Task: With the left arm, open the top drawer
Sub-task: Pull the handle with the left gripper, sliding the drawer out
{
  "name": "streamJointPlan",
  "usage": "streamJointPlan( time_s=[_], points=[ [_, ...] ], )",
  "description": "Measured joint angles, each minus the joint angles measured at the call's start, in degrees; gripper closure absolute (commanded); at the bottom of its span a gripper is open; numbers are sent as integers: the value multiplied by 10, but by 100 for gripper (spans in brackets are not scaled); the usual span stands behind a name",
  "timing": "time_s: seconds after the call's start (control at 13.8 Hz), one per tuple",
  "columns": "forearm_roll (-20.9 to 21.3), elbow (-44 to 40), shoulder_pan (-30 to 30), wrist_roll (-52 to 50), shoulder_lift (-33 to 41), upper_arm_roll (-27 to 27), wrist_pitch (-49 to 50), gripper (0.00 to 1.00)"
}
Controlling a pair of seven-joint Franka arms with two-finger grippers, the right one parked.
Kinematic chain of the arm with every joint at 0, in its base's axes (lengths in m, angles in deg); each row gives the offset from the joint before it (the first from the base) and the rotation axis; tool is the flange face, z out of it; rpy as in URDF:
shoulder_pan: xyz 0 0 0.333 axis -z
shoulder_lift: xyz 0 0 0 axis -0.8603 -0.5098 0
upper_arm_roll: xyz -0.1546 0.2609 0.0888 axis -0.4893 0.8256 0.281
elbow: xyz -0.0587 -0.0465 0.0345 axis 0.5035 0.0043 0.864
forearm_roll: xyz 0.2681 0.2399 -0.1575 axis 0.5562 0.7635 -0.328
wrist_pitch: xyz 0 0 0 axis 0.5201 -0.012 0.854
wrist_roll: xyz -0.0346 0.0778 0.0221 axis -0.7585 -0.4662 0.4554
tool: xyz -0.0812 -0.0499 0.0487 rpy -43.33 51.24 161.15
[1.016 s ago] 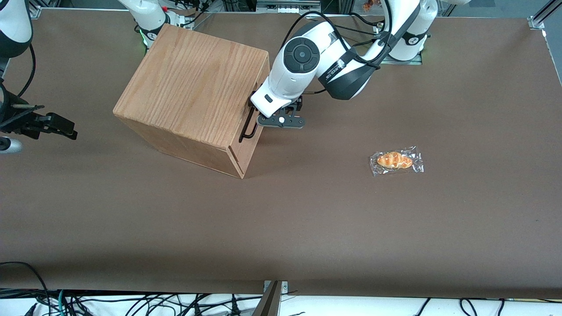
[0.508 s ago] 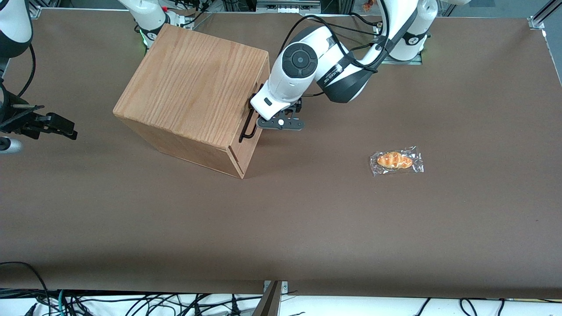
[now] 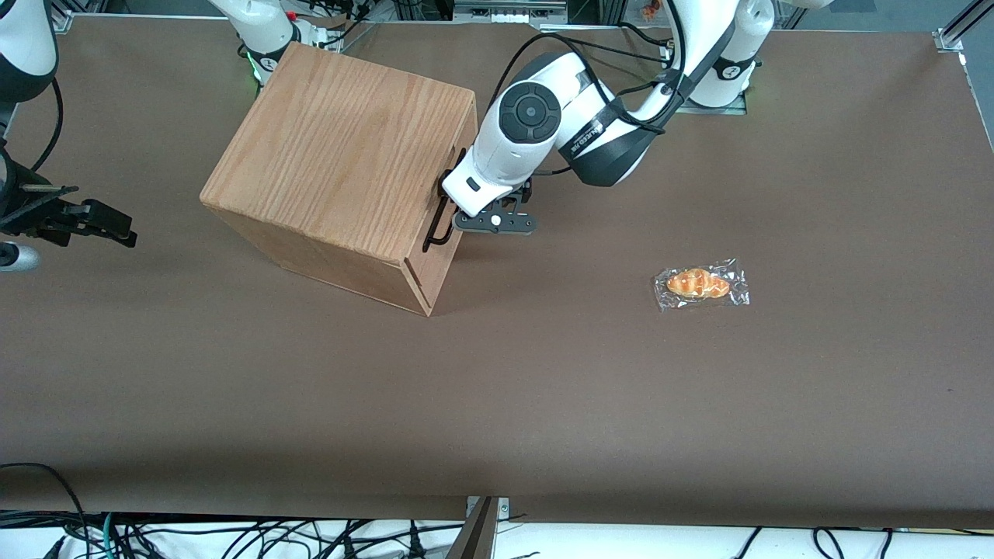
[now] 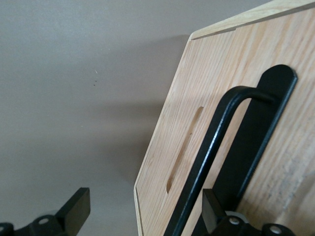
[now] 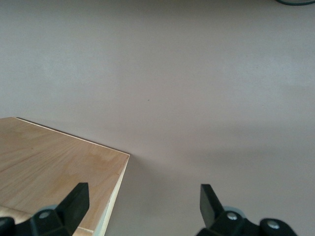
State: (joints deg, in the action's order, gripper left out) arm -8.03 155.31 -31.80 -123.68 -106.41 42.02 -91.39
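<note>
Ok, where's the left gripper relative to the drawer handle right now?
The gripper is at the cabinet front, open, right beside the black bar handle. In the left wrist view one finger sits next to the handle, not yet closed on it.

open end effector [image 4: 142, 216] straddling black handle [image 4: 216, 152]

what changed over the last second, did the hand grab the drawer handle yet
The left arm eased its hand slightly closer to the cabinet, next to the black handle. The wrist view shows its fingers open, one finger beside the bar, so nothing is gripped yet. The top drawer remains closed, and the wrapped pastry did not move.
</note>
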Motion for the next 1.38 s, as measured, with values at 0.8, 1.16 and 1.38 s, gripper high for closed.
streamJointPlan(
  time_s=[0.8, 1.16, 1.38],
  points=[
    [0, 0, 0, 1, -9, 4, -16, 0],
    [11, 0, -9, 3, -7, 5, -4, 0],
    [14, 0, -10, 3, -6, 5, -2, 0]
  ],
)
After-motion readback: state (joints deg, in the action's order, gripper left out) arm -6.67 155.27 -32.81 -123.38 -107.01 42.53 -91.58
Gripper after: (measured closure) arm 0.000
